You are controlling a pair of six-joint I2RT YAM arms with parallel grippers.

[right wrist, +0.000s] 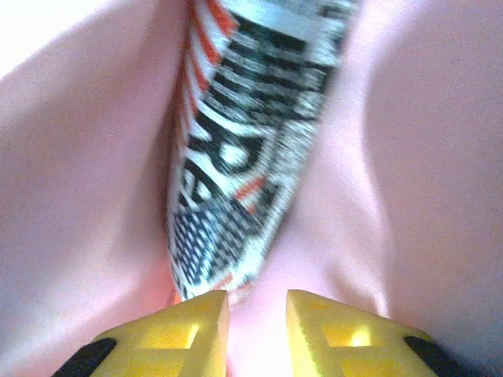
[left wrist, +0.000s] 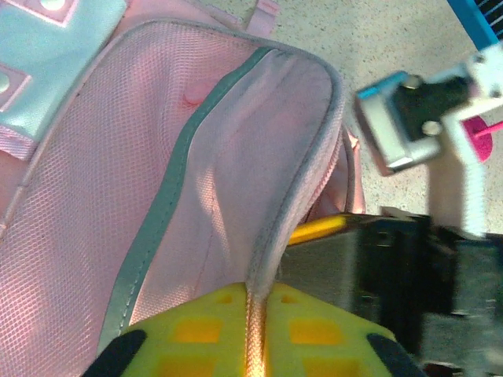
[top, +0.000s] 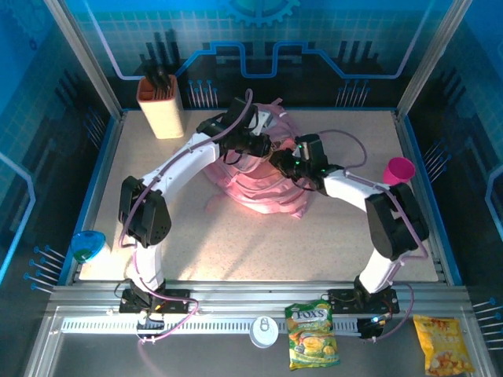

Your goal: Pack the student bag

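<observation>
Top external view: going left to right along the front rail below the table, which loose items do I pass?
white round lid → green Fox's candy bag → yellow snack bag

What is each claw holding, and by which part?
Left claw pinches the student bag by its opening's edge. Right claw holds nothing; a printed packet lies beyond it.

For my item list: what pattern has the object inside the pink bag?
The object: black, white and orange print, partly checked. Best in right wrist view.
</observation>
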